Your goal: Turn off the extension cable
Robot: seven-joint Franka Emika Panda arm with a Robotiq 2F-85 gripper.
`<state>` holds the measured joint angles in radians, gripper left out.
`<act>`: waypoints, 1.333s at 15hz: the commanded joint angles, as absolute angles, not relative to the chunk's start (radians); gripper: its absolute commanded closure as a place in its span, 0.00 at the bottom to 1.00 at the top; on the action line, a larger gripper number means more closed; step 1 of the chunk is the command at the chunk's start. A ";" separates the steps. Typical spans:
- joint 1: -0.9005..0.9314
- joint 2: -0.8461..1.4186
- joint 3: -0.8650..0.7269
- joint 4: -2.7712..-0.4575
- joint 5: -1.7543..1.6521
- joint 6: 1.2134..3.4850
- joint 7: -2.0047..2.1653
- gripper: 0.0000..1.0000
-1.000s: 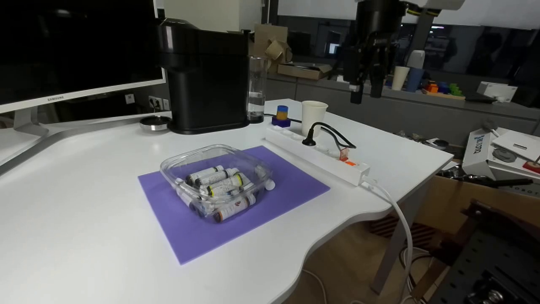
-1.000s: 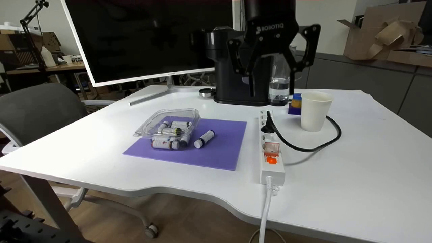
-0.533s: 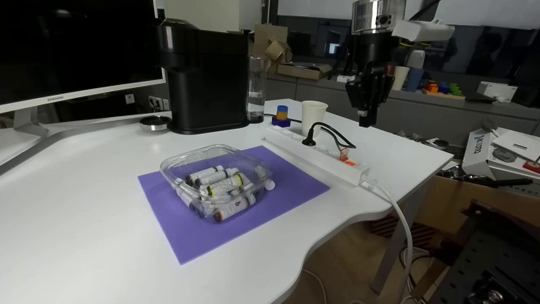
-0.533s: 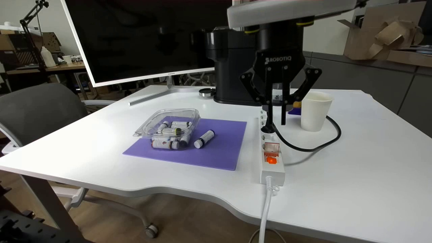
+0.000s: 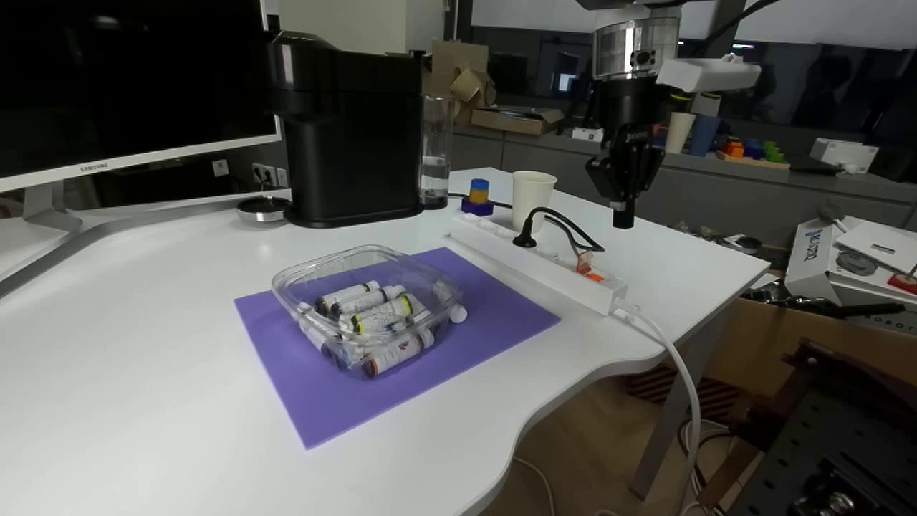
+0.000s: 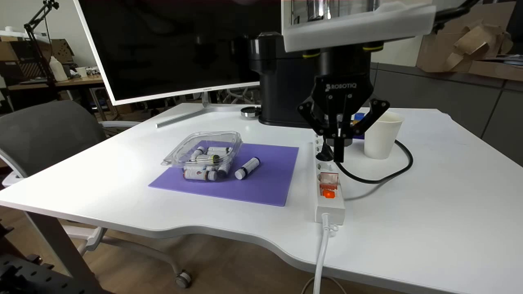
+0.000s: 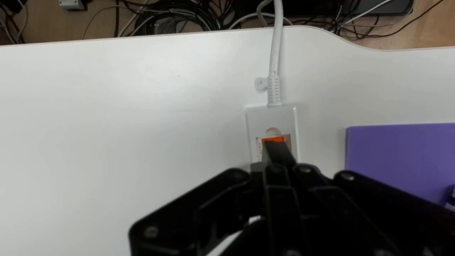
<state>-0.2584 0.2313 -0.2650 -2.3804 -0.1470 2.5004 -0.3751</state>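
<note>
The extension cable (image 6: pixel 331 213) is a long white power strip lying on the table, with a thick white cord (image 7: pixel 276 46) leaving its near end. Its orange switch (image 6: pixel 328 194) sits near that cord, a reddish clear flap (image 6: pixel 328 180) standing up beside it. A black plug (image 5: pixel 526 238) is in one of the sockets. My gripper (image 6: pixel 338 153) points down above the strip, apart from it, fingers pressed together with nothing between them. In the wrist view the fingertips (image 7: pixel 279 151) cover the lower part of the switch (image 7: pixel 273 139), and the rest of the strip is hidden behind the gripper.
A paper cup (image 6: pixel 382 134) and a looping black cord (image 6: pixel 378 179) are close beside the strip. On the strip's opposite side lies a purple mat (image 5: pixel 494 315) bearing a clear tray (image 5: pixel 286 290) of small cylinders. A black machine (image 5: pixel 351 136) stands farther back.
My gripper has come down toward the power strip, and its fingers have gone from wide apart to fully together. The strip, plug, cup and tray have stayed in place.
</note>
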 commanded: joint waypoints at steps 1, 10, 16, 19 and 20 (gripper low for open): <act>-0.260 0.214 -0.261 -2.417 -0.199 2.571 -0.341 1.00; -0.261 0.274 -0.251 -2.497 -0.245 2.814 -0.367 1.00; -0.277 0.316 -0.234 -2.480 -0.241 2.802 -0.423 1.00; -0.280 0.335 -0.234 -2.466 -0.241 2.797 -0.435 1.00; -0.281 0.341 -0.234 -2.460 -0.241 2.795 -0.439 1.00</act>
